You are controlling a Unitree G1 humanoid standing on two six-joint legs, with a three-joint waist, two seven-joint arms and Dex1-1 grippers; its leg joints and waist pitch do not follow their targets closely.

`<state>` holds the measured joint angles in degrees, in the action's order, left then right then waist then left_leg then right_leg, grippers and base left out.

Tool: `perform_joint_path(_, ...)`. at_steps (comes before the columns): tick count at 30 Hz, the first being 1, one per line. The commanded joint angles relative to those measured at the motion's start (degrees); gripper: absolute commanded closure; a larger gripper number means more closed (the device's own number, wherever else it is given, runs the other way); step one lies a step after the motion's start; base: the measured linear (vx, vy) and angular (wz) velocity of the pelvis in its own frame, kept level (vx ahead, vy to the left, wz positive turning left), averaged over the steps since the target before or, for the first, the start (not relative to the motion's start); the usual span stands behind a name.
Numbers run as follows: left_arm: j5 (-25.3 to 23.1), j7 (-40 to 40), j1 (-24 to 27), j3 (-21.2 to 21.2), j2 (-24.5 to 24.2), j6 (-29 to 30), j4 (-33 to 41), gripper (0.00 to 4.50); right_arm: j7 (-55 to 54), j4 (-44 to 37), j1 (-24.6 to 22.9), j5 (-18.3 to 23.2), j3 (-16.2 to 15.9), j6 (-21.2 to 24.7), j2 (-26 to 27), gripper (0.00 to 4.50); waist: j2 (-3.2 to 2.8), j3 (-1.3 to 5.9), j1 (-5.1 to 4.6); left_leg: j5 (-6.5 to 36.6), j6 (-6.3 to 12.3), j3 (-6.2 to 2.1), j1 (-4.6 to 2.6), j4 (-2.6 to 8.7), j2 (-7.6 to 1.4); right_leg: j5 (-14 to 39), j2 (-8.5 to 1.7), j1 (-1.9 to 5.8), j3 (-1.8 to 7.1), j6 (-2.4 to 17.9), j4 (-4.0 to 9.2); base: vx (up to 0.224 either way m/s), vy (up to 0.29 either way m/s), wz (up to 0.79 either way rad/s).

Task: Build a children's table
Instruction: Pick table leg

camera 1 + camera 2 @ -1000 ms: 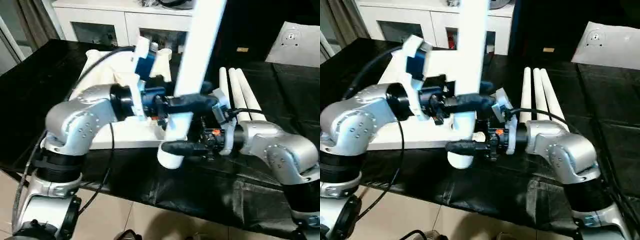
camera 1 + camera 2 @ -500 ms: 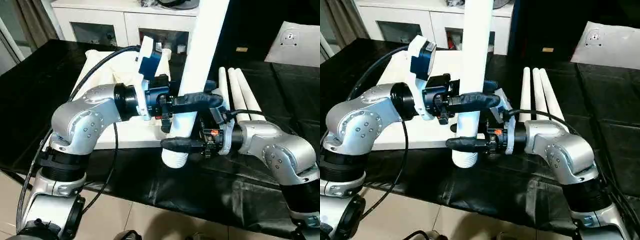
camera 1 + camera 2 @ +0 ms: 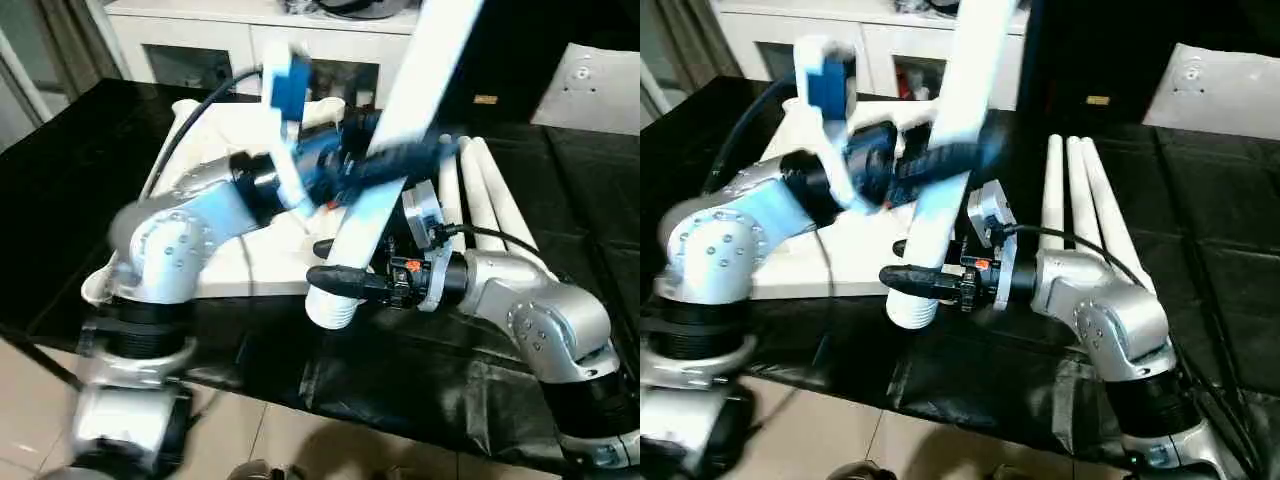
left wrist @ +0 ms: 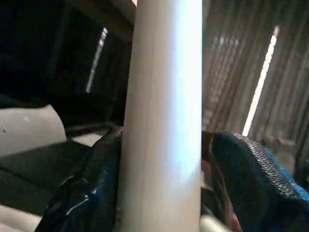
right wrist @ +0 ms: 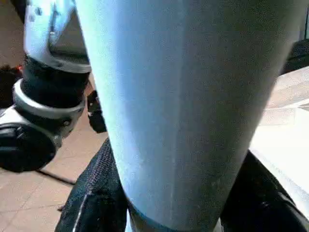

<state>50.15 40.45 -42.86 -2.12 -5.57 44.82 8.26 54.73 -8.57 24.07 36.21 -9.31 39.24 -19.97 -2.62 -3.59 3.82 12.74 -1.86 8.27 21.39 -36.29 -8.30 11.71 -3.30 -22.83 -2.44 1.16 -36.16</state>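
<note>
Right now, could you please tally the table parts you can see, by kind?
Tabletop: 1
Leg held between the fingers: 1
Legs lying on the black table: 3
Total: 5 parts

Head pair downward; wrists close-up.

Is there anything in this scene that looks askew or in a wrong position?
Yes. The white leg stands tilted, top leaning toward the robot's right, its ribbed end off the tabletop near the table's front edge. The right end effector grips it low. Three other legs lie neatly side by side.
</note>
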Motion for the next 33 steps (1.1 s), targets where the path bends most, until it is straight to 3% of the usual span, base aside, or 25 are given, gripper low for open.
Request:
perform_joint_path(1, 1.28, -2.79, 0.46, -0.29, 2.12, -2.08, 2.51, 0.98, -2.89, -0.41, -0.56, -1.32, 0.21, -1.68, 1.58, 2.57, 0.28, 4.32, 0.31, 0.23, 2.91, -0.92, 0.16, 3.77, -3.65, 2.38, -4.67, 4.23, 2.64, 15.01, 3.84, 0.000, 0.000, 0.00)
perform_joint_path(3, 1.93, -4.92, 0.83, -1.56, 3.62, -2.69, 2.83, 0.79, -4.74, -0.49, -0.99, -1.99, 0.61, -2.65, 2.84, 2.57, 0.40, 4.31, 0.36, 0.06, 2.81, -0.93, 0.22, 3.82, -3.67, 2.62, -4.66, 4.15, 2.59, 14.56, 3.89, 0.000, 0.000, 0.00)
perform_joint_path(4, 3.09, -5.86, 0.98, -2.56, 4.39, -2.93, 3.00, 0.69, -5.38, -0.44, -1.05, -1.71, 0.89, -2.30, 3.32, 2.58, 0.17, 4.26, 0.36, 0.31, 2.72, -0.95, 0.14, 3.84, -3.67, 3.06, -4.61, 4.08, 2.57, 14.43, 3.90, 0.000, 0.000, 0.00)
perform_joint_path(6, 9.26, -12.22, 1.46, -8.21, 8.61, -4.52, 2.48, 0.57, -8.89, -0.58, -1.65, -0.60, 2.65, -1.20, 5.50, 2.59, 0.05, 4.24, 0.21, 0.91, 2.11, -0.88, 0.21, 3.70, -3.53, 3.53, -4.68, 4.18, 2.51, 14.98, 3.80, 0.000, 0.000, 0.00)
perform_joint_path(7, 10.45, -13.49, 1.69, -9.59, 9.31, -5.08, 2.18, 0.47, -10.24, -0.70, -1.89, -0.39, 3.39, -1.47, 6.38, 2.59, 0.23, 4.23, 0.23, 1.60, 2.15, -0.84, 0.15, 3.77, -3.41, 4.69, -4.59, 4.21, 2.48, 14.89, 4.27, 0.000, 0.000, 0.00)
perform_joint_path(8, 11.63, -15.48, 2.11, -11.67, 10.17, -6.15, 1.65, 0.35, -12.70, -0.82, -2.21, -0.02, 4.82, -2.00, 7.93, 2.59, -0.02, 4.16, 0.20, 1.60, 2.02, -0.89, 0.24, 3.81, -3.46, 4.91, -4.62, 4.11, 2.54, 14.74, 4.15, 0.000, 0.000, 0.00)
perform_joint_path(10, 11.88, -16.64, 2.39, -12.68, 10.61, -6.74, 1.56, 0.21, -14.21, -0.92, -2.43, 0.30, 5.73, -2.21, 8.86, 2.59, 0.08, 4.24, 0.03, 2.00, 2.04, -0.96, 0.08, 3.92, -3.36, 6.11, -4.31, 4.09, 2.42, 13.47, 4.34, 0.000, 0.000, 0.00)
perform_joint_path(11, 10.09, -19.66, 2.95, -16.30, 9.58, -9.45, 0.10, 0.19, -20.44, -0.51, -2.96, -0.55, 9.21, -4.46, 11.63, 2.59, -0.45, 4.11, -0.05, 2.26, 2.06, -1.03, 0.05, 3.99, -3.42, 6.65, -4.29, 3.82, 2.44, 12.90, 4.45, 0.000, 0.000, 0.00)
perform_joint_path(12, 10.09, -19.66, 2.95, -16.30, 9.58, -9.45, 0.10, 0.19, -20.44, -0.51, -2.96, -0.55, 9.21, -4.46, 11.63, 2.59, -0.44, 4.12, -0.25, 2.65, 1.47, -1.05, -0.04, 4.11, -3.42, 7.26, -4.19, 3.73, 2.42, 11.95, 4.66, 0.000, 0.000, 0.00)
perform_joint_path(14, 4.65, -19.29, 4.11, -16.31, 6.34, -10.23, -0.63, 0.19, -25.29, 0.58, -2.86, -3.71, 10.59, -6.09, 12.03, 2.59, -0.42, 4.23, -0.38, 2.36, 1.05, -1.13, -0.12, 4.22, -3.27, 7.16, -4.02, 3.72, 2.41, 10.64, 4.56, 0.000, 0.000, 0.00)
perform_joint_path(15, 0.49, -18.30, 5.55, -14.31, 2.96, -9.67, -0.62, 0.19, -27.22, 0.29, -3.11, -5.65, 10.83, -6.62, 11.70, 2.59, -1.13, 4.32, -0.41, 2.08, 0.58, -1.21, -0.31, 4.22, -3.33, 6.87, -3.95, 3.57, 2.35, 10.01, 4.38, 0.000, 0.000, 0.00)
perform_joint_path(17, -7.92, -16.37, 8.47, -9.45, -3.13, -10.15, -0.10, 0.19, -30.50, -0.52, -3.60, -9.69, 10.90, -7.95, 10.77, 2.59, -1.12, 4.31, -0.67, 2.37, -0.28, -1.38, -0.39, 4.56, -3.47, 7.04, -3.85, 3.39, 2.40, 7.88, 4.36, 0.000, 0.000, 0.00)
perform_joint_path(18, -12.51, -15.26, 11.22, -5.81, -7.41, -10.45, -0.10, 0.19, -31.67, -1.26, -3.88, -11.68, 10.67, -8.03, 9.96, 2.59, -0.97, 4.31, -0.83, 2.66, -0.67, -1.17, -0.38, 4.48, -3.40, 7.03, -3.84, 3.46, 2.46, 7.88, 4.35, 0.000, 0.000, 0.00)
perform_joint_path(19, -14.56, -14.75, 12.60, -3.94, -9.35, -10.80, -0.08, 0.19, -32.13, -1.64, -4.03, -12.40, 10.65, -7.90, 9.60, 2.59, -1.29, 4.40, -0.77, 2.88, -1.25, -1.27, -0.37, 4.51, -3.37, 6.94, -3.91, 3.44, 2.50, 7.61, 4.20, 0.000, 0.000, 0.00)
perform_joint_path(20, -17.40, -13.79, 14.13, -1.24, -11.70, -12.47, -0.08, 0.19, -33.85, -2.04, -4.25, -13.74, 10.67, -8.03, 9.48, 2.59, -0.93, 4.31, -0.96, 3.35, -1.45, -1.21, -0.42, 4.67, -3.45, 6.72, -3.95, 3.37, 2.62, 7.83, 4.38, 0.000, 0.000, 0.00)
perform_joint_path(21, -17.40, -13.79, 14.13, -1.24, -11.70, -12.47, -0.08, 0.19, -33.85, -2.04, -4.25, -13.74, 10.67, -8.03, 9.48, 2.59, -1.22, 4.34, -0.87, 3.51, -1.79, -1.20, -0.51, 4.66, -3.46, 6.61, -4.01, 3.33, 2.61, 8.07, 4.20, 0.000, 0.000, 0.00)
perform_joint_path(22, -20.05, -12.54, 15.52, 1.56, -14.17, -13.72, -0.23, 0.19, -34.10, -2.32, -4.59, -14.13, 10.45, -8.19, 9.30, 2.59, -1.06, 4.33, -1.00, 3.66, -1.87, -1.01, -0.52, 4.64, -3.40, 6.27, -3.95, 3.28, 2.64, 8.52, 4.23, 0.000, 0.000, 0.00)
perform_joint_path(23, -26.45, -9.48, 17.91, 7.42, -19.28, -17.56, -1.42, 0.19, -34.59, -2.51, -5.36, -15.28, 9.78, -9.25, 9.02, 2.59, -1.06, 4.31, -0.86, 3.86, -1.63, -1.19, -0.44, 4.79, -3.57, 5.77, -4.04, 3.32, 2.68, 8.75, 4.21, 0.000, 0.000, 0.00)
perform_joint_path(24, -27.36, -8.92, 18.15, 8.29, -20.05, -18.06, -1.72, 0.19, -34.59, -2.49, -5.49, -15.37, 9.67, -9.41, 9.00, 2.59, -0.79, 4.25, -0.78, 4.24, -1.30, -1.18, -0.34, 4.91, -3.58, 6.03, -4.12, 3.30, 2.77, 8.41, 4.05, 0.000, 0.000, 0.00)
perform_joint_path(27, -32.73, -2.87, 19.29, 13.45, -24.87, -22.25, -4.29, 0.19, -34.71, -2.24, -6.42, -15.85, 8.82, -10.38, 9.07, 2.59, -0.84, 4.13, -0.99, 5.47, -1.60, -0.95, -0.49, 5.01, -3.42, 7.56, -4.27, 3.24, 2.93, 8.66, 4.31, 0.000, 0.000, 0.00)
perform_joint_path(29, -35.72, 3.37, 19.41, 16.51, -27.47, -26.43, -7.74, 0.19, -34.62, -2.06, -7.57, -15.81, 8.27, -10.66, 9.72, 2.59, -0.38, 3.88, -1.05, 6.46, -1.45, -0.90, -0.45, 5.35, -3.34, 10.27, -4.30, 3.08, 3.03, 8.29, 4.74, 0.000, 0.000, 0.00)
perform_joint_path(30, -36.40, 5.15, 19.13, 17.19, -27.84, -27.75, -9.28, 0.47, -34.41, -2.08, -8.05, -15.85, 8.00, -10.66, 9.84, 2.59, -0.54, 3.90, -1.06, 6.71, -1.55, -0.85, -0.50, 5.35, -3.33, 10.99, -4.39, 3.07, 3.08, 8.17, 4.80, 0.000, 0.000, 0.00)
perform_joint_path(33, -36.60, 8.16, 18.20, 17.46, -27.99, -29.77, -11.96, 0.60, -34.29, -2.14, -8.45, -16.01, 7.78, -10.63, 10.13, 2.59, -0.67, 4.12, -1.15, 6.37, -2.05, -0.82, -0.60, 5.39, -3.51, 8.77, -4.41, 3.06, 3.08, 9.19, 4.39, 0.000, 0.000, 0.00)
